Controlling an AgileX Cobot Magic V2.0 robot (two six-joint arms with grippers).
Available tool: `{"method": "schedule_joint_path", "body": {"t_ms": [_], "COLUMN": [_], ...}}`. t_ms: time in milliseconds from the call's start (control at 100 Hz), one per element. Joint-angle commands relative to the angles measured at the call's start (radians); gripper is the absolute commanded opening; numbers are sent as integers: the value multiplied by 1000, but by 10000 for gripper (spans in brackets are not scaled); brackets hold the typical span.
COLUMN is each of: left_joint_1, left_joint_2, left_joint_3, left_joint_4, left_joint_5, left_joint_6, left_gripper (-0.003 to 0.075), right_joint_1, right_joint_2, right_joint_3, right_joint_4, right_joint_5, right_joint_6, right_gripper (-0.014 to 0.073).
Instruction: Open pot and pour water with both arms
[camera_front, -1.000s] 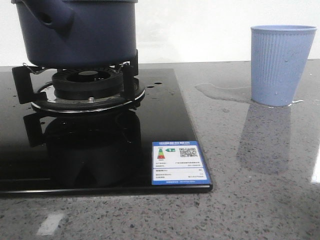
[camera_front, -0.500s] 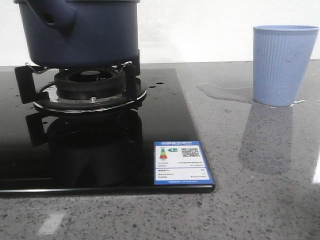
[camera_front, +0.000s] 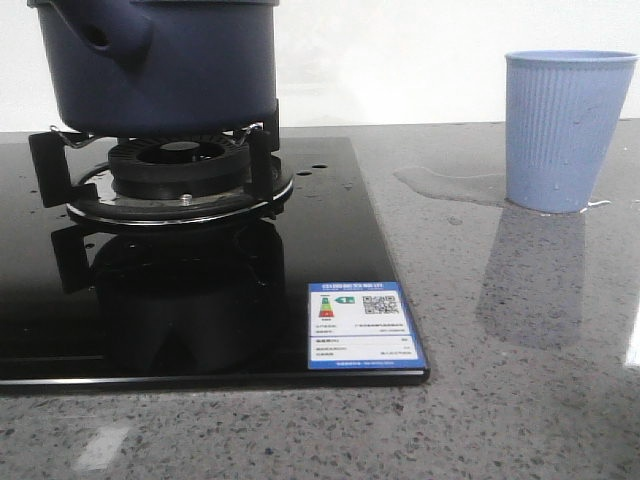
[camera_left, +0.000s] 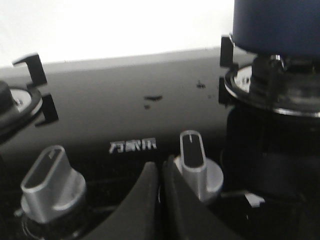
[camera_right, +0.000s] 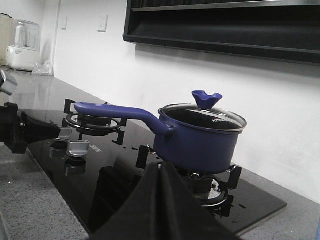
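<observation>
Front view, near to far: speckled grey surface (camera_front: 520, 400) fills the near edge. On it lies the black glass hob (camera_front: 200, 300), whose near right corner carries a blue-and-white energy label (camera_front: 362, 326); its print is too small to read. Further back the burner (camera_front: 175, 175) with black pan supports holds the pot (camera_front: 165, 60), dark navy, sitting on the supports w/ its top cut off by the frame; only the stub of its handle (camera_front: 110, 30) shows here. Toward the surface's far right stands a pale blue ribbed cup (camera_front: 566, 128), upright, well apart from the hob. Water (camera_front: 445, 183) lies as a shiny puddle on the surface just beside the cup's base, on the hob side; small droplets dot the cup wall.

Left wrist view: left gripper (camera_left: 160, 200) has its dark fingers together, only a thin slit btwn them, nothing held, just beside a silver knob (camera_left: 197, 160). A second knob (camera_left: 50, 177) sits beside it; the white hob lettering is blurred.

Right wrist view: right gripper (camera_right: 161, 200) has its fingers pressed together, empty, near the hob's near edge, apart from the pot. The pot wears a glass lid (camera_right: 206, 116) w/ a blue knob, long handle pointing along the hob. Contents of the pot can't be made out.
</observation>
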Motion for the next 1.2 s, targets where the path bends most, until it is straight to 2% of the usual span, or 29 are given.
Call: {"method": "schedule_joint_path", "body": {"t_ms": [0,710,980,1030,1080,1110,1150,1190], "left_joint_1": [2,2,2,2,2,2,2,2], "left_joint_2": [-24,-24,-24,-24,-24,-24,-24,-24], "left_joint_3": [12,12,12,12,12,12,12,12], "left_joint_4": [-15,-15,-15,-15,-15,-15,-15,-15], "left_joint_5": [-37,-37,-37,-37,-37,-37,-37,-37], "left_joint_6": [-15,-15,-15,-15,-15,-15,-15,-15], "left_gripper": [-20,-20,-20,-20,-20,-20,-20,-20], "right_joint_1": [1,1,1,1,1,1,-1,-1], "right_joint_2": [-15,-15,-15,-15,-12,-11,-10,-10], "right_joint_3": [-24,-24,21,23,34,42,57,70], "right_joint_4": [33,33,9,38,134,255,397,604], "right_joint_5": [18,18,237,273,317,356,403,469], "right_joint_6": [2,2,2,-7,-113,-228,-441,-676], "right_gripper": [-67,-67,-67,-67,-67,-67,-67,-67]}}
